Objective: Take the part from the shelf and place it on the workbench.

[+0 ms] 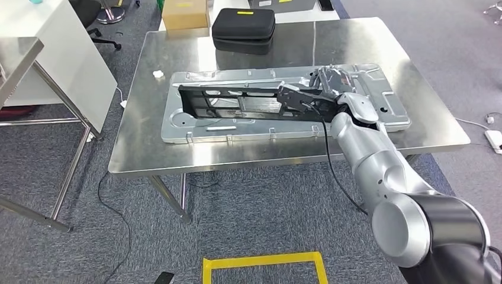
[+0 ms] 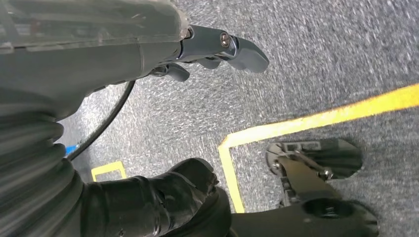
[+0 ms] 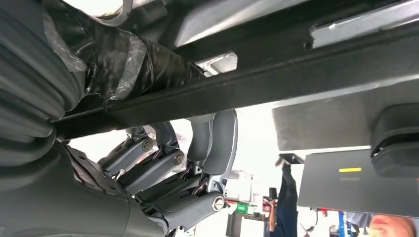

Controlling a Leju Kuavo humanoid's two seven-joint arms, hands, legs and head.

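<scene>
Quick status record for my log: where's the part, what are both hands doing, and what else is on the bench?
part: long black frame, lying across the silver panel
right hand: at the frame's right end, fingers around its bar
left hand: hanging over the grey carpet, holding nothing
workbench: steel table
also on bench: black case

R arm (image 1: 379, 160) is brushed silver w/ a fat ball-shaped joint, going black nearest the body. A thin black cable (image 1: 337, 177) runs loose beside the arm. Right hand (image 1: 331, 97) is grey metal w/ dark linkages; close up, its fingers (image 3: 163, 170) are grey-blue bars w/ round screw heads and thin red wiring near them. Thumb (image 3: 148, 61) is wrapped in black tape + clear film. Left hand (image 2: 217, 49) has a grey ribbed cover (image 2: 29, 163), screws at the finger pivots, same black taped thumb (image 2: 158, 197).
</scene>
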